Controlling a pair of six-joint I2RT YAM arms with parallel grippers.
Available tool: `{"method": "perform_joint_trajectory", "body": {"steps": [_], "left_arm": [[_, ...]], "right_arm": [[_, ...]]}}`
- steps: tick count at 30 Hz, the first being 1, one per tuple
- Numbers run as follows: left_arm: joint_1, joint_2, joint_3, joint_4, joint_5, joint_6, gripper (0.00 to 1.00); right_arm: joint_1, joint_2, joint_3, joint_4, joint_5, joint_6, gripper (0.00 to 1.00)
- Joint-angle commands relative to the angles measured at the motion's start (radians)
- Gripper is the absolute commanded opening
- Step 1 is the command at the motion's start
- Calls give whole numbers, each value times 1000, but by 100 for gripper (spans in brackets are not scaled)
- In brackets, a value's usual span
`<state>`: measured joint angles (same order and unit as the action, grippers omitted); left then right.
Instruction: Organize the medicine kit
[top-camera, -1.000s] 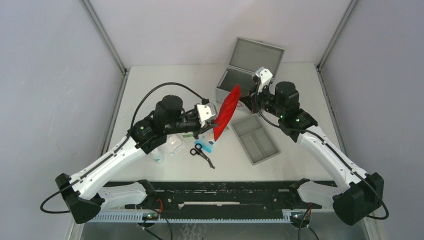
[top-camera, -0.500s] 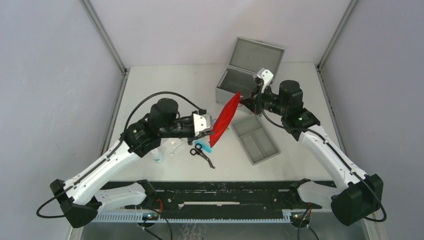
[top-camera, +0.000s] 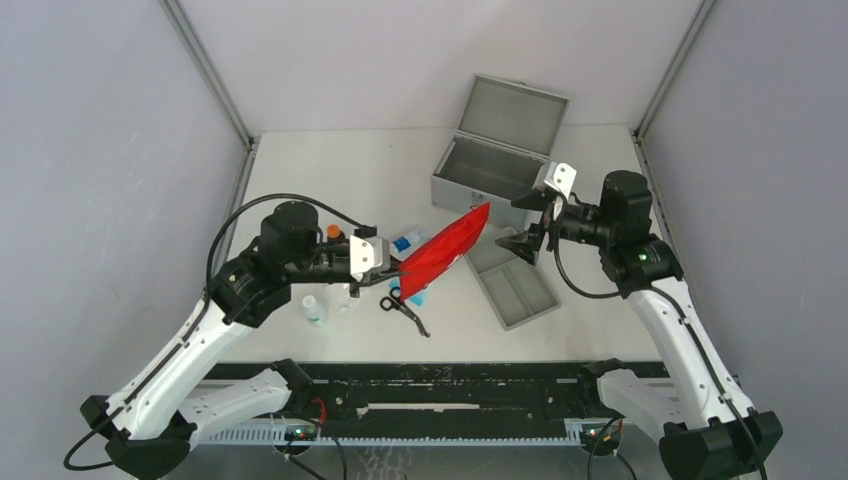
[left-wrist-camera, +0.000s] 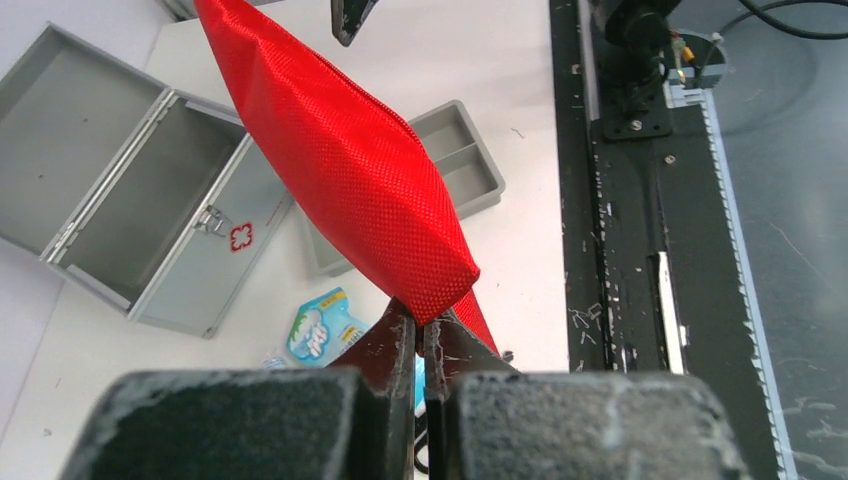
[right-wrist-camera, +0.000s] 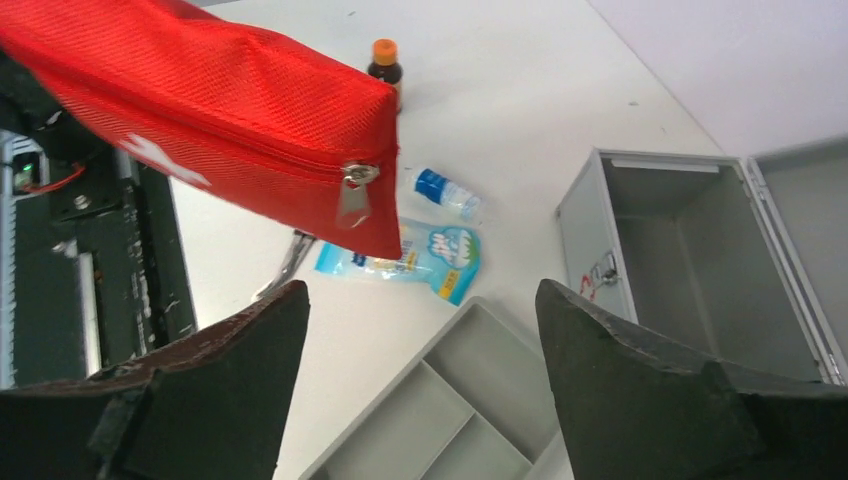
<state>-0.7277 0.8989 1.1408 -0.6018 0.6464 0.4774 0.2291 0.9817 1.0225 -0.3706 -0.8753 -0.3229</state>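
**Medicine kit bench: items as they stand, near edge to far**

1. Left gripper (top-camera: 392, 273): clamped tight on the lower corner of a red woven-fabric zip pouch (top-camera: 445, 250). The pouch is held off the table and slants up and away from those fingers toward the other arm.
2. Black-handled metal scissors (top-camera: 405, 308): flat on the table, just below the left gripper's tips.
3. Blue-and-white foil sachet (right-wrist-camera: 430, 255): on the table under the held pouch, beside the scissors.
4. Right gripper (top-camera: 524, 240): jaws spread wide with nothing between them. The pouch's zipper end is close in front of it, apart from both fingers.
5. Shallow grey three-compartment plastic tray (top-camera: 515, 285): directly beneath the right gripper, nothing lying in it.
6. Small clear bottle with a blue label (right-wrist-camera: 445, 192): on its side, beyond the sachet.
7. Brown bottle with an orange cap (right-wrist-camera: 383, 65): upright, behind the left gripper's wrist.
8. Grey metal medicine kit (top-camera: 490, 170): just beyond the right gripper at the far side of the table. Its hinged lid is thrown back, the interior is bare, and a red-and-white sticker shows on the front wall.
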Motion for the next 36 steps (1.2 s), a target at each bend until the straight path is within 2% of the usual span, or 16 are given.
{"method": "perform_joint_trajectory", "body": {"steps": [1,5,9,16,20,24,26,27,31,34,36], "left_arm": [[19,-12,33,-48,155,73,0],[20,-17,35,-74,226,102,0],[20,-23,29,-72,242,110,0],[25,-23,14,-55,234,109,0],[33,-19,7,-35,228,96,0],[47,-23,-11,11,192,63,1],[54,-27,-28,49,158,35,11],[60,-30,-32,69,140,20,17],[86,-39,-35,165,-10,-81,50],[90,-52,-47,236,-250,-139,85],[92,-60,-68,290,-430,-160,98]], "right_arm": [[-21,-21,17,-74,-139,-50,84],[-10,7,17,-54,-278,-27,87],[52,26,17,-79,-311,-73,90],[154,5,17,-130,-373,-125,85],[157,-2,17,-100,-383,-87,57],[100,-2,18,-67,-394,-40,29],[70,1,17,-46,-387,-9,5],[60,3,17,-32,-370,16,0],[24,14,17,44,-202,132,0],[2,45,20,121,26,240,0],[-7,83,36,135,177,270,0]]}}
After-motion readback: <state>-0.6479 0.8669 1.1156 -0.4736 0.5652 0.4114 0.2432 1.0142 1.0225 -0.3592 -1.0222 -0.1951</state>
